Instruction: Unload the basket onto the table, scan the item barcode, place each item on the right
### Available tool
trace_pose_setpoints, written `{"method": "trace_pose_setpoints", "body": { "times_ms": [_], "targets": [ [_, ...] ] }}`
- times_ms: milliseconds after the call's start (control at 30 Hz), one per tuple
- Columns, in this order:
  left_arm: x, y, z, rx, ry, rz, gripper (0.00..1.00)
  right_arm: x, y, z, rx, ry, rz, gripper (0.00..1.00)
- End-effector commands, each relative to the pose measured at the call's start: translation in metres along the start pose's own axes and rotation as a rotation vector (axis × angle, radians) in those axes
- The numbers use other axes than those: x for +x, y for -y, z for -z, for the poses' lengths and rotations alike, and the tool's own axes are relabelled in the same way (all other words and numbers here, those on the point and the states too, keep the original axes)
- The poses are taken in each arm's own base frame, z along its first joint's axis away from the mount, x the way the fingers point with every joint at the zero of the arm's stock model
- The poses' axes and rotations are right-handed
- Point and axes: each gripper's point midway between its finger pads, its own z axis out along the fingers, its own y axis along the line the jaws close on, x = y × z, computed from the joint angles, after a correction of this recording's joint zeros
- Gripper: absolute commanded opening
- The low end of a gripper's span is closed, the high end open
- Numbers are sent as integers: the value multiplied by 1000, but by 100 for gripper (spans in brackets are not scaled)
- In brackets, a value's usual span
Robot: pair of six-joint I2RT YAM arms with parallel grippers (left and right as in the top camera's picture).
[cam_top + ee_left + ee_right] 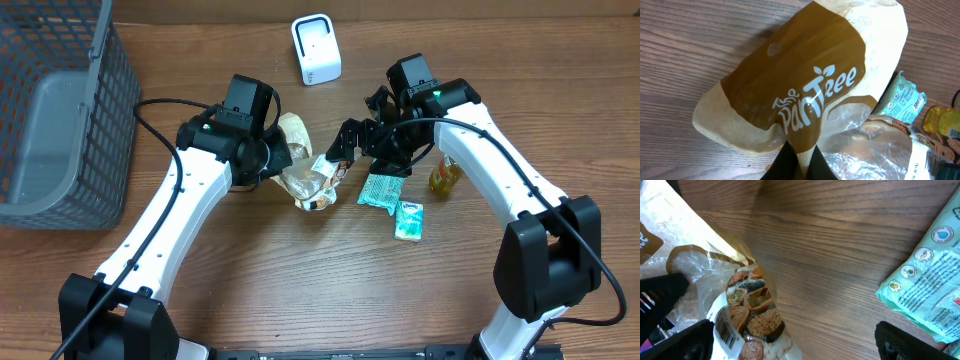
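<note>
Nearest lies a tissue pack (408, 220), with a green packet (380, 190) just beyond it. At mid-table the left gripper (798, 159) is clamped on the brown edge of the bag (790, 75). The right gripper (355, 150) hangs over the bag's clear end, jaws wide and empty, near a barcode (729, 337). A bottle (445, 175) stands to the right. The scanner (316, 48) sits farthest, well apart from the bag, and a basket (60, 130) is off to the left.
</note>
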Motion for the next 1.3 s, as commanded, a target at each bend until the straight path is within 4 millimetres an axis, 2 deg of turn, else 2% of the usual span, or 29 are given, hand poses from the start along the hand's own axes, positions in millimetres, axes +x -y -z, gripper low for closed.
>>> {"method": "trace_pose_setpoints", "body": {
  "times_ms": [0,567,900,1267],
  "targets": [
    [1,7,5,43,-7,-24,4,6,-4,2,-10,-11,-5,98],
    [2,7,5,49,-15,-42,4,22,3,2,17,-69,-43,96],
    [4,11,6,67,-28,-43,4,30,9,-8,26,-95,-45,97],
    [6,13,6,81,-39,-43,4,28,3,-12,13,-83,-19,99]
  ]
}}
